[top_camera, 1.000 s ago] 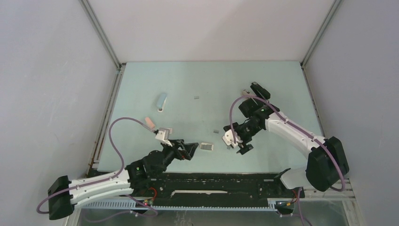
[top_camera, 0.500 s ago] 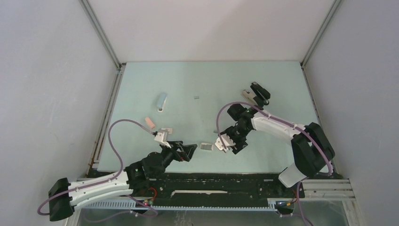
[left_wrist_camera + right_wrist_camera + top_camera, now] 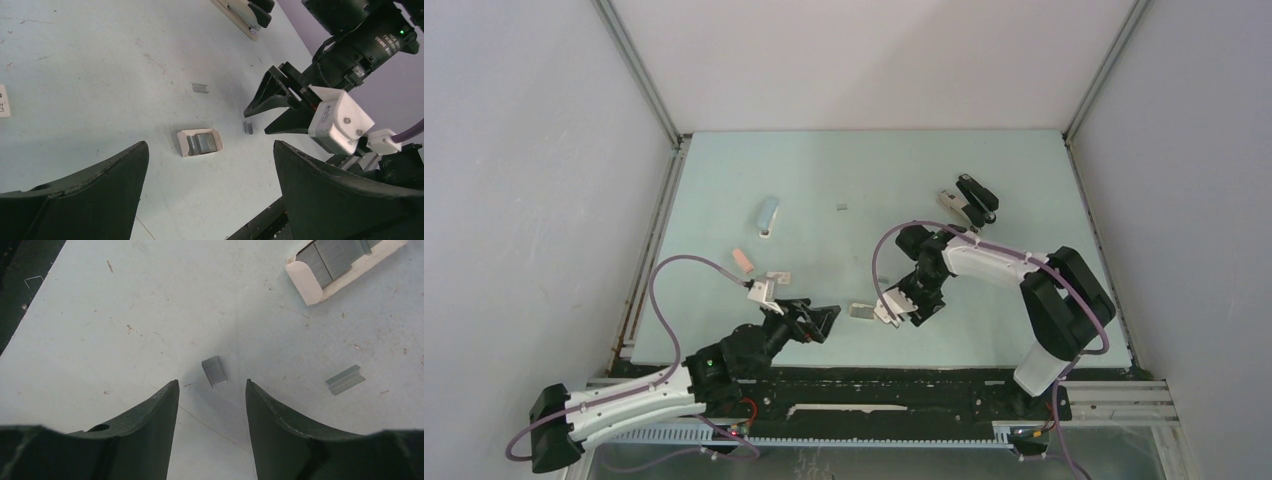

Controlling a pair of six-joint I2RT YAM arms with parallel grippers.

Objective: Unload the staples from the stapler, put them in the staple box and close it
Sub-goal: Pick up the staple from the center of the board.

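1. Right gripper [image 3: 210,383]: fingers partly apart with a clear gap, clasping nothing.
2. Set astride a short silvery-grey metal staple strip [image 3: 215,371] lying flat on the pale blue-green table [image 3: 125,315]; strip just ahead of the fingertips, between them, touching neither.
3. Swung leftward since a second ago, away from the black stapler [image 3: 975,198] at the far right, closer to the small white open box of grey staples [image 3: 862,311].
4. Second grey staple strip [image 3: 344,379] loose on the table to one side of that gripper, apart from the first strip and from the box.
5. Tiny grey staple bit [image 3: 842,207] alone farther up the table, in the same spot as before.
6. Left gripper [image 3: 827,322]: spread as wide as it goes, empty, hovering and aimed at the box from the near left; hardly shifted from a second ago.
7. Unmoved as well: box, black stapler, pale blue stapler [image 3: 768,214] at the far left, small pink block [image 3: 742,261] nearer the left arm.
8. Small white scrap [image 3: 778,275] beside the left wrist camera, as it was a second ago.
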